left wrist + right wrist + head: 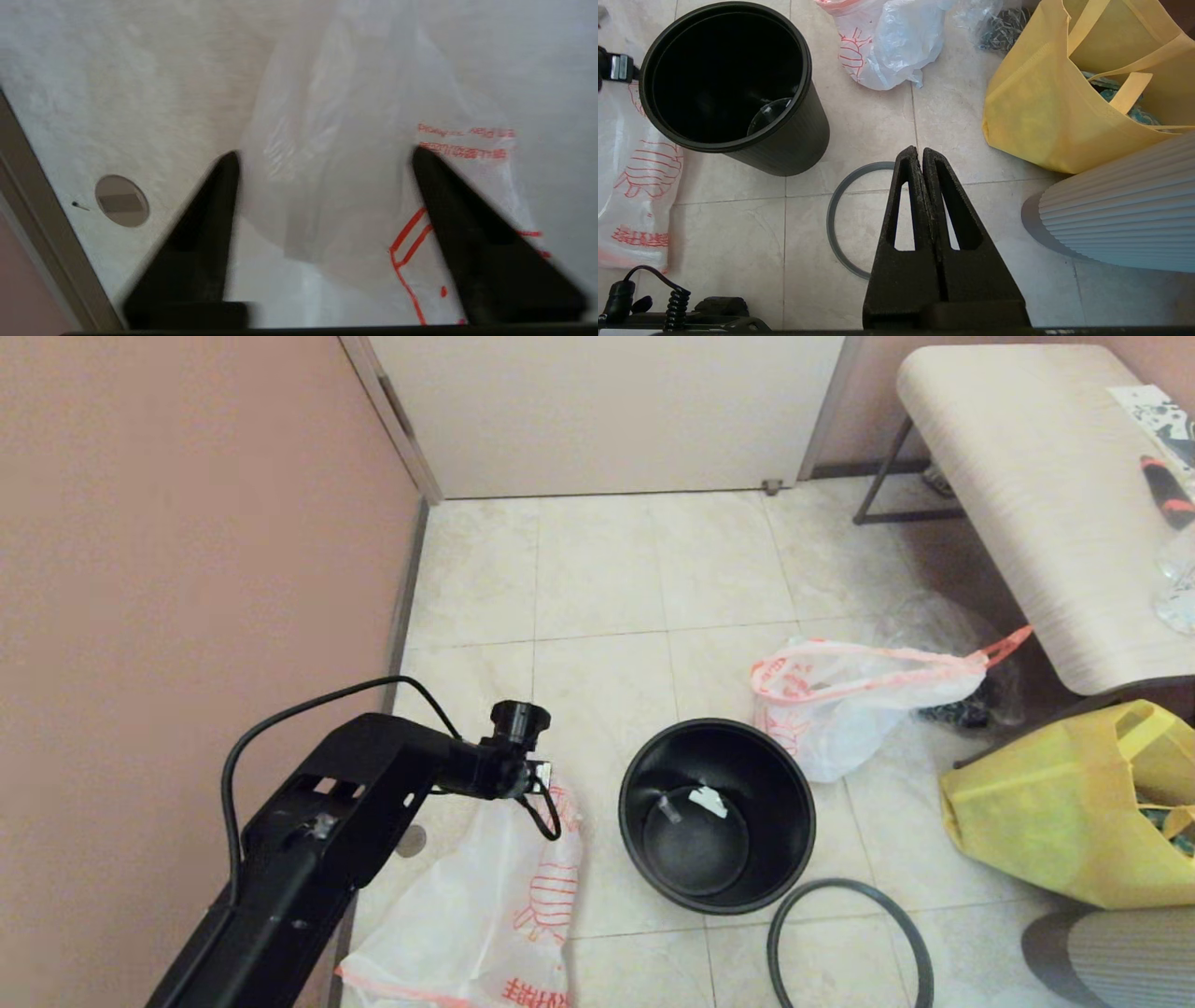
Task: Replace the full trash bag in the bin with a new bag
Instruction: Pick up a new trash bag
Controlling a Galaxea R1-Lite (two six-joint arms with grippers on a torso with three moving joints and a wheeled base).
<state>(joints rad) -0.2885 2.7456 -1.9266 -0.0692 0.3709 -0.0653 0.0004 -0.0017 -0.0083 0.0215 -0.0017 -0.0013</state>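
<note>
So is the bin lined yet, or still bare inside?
Bare. The bin shows only black walls, floor and a pale scrap, its rim ring lies on the tiles, and the new bag lies beside it.

One bin (717,814), one hoop (850,943), two white bags (504,896), one yellow bag (1064,821)

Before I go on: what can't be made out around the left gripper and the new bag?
- Left gripper: head view, hidden under its own wrist.
- New bag: head view, cut by the bottom edge; mouth unseen.
- Bag print: left wrist view, blurred, unreadable.
- Bin: pale scrap inside, too small.
</note>
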